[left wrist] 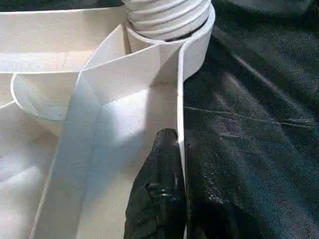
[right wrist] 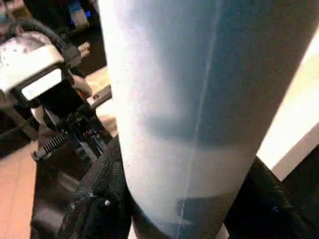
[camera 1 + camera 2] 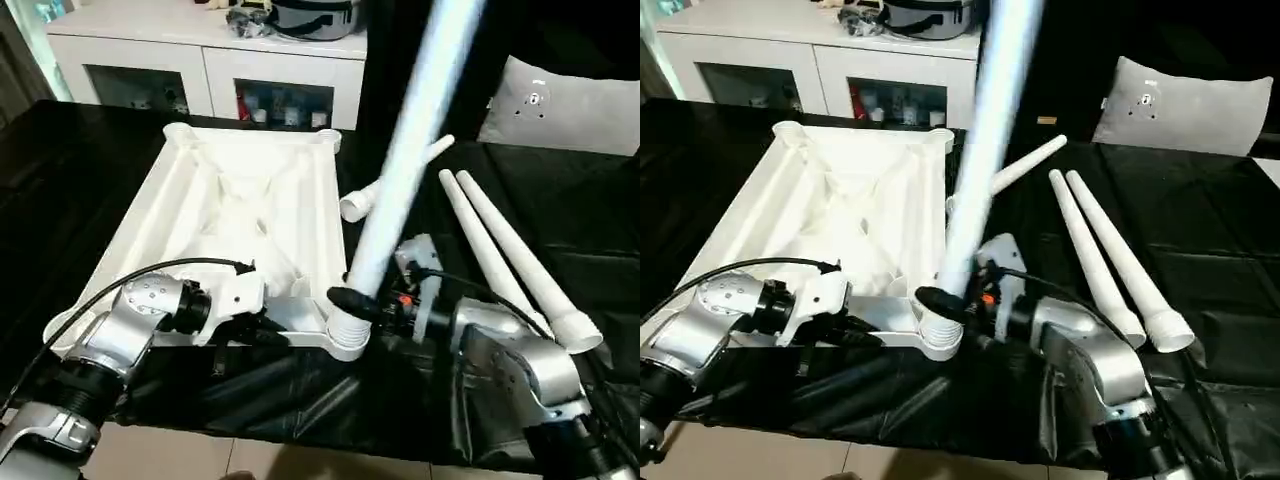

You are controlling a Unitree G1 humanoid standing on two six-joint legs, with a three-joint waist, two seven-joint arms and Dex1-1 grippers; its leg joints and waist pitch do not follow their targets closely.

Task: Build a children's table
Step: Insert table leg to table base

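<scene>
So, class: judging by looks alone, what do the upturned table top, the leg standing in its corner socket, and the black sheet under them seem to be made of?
Table top: probably moulded plastic, matt white, with thin ribs and rounded sockets. Leg: seemingly the same plastic, smooth, with a ridged threaded end and a faint seam line. Black sheet: likely thin plastic film or coated cloth, glossy and creased; the exact material is unclear.

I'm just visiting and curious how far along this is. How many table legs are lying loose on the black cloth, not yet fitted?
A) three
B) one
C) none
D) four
A: three loose legs lie on the black cloth beside the upturned table top, while a fourth leg stands in the near corner socket, gripped by the right gripper.
</scene>
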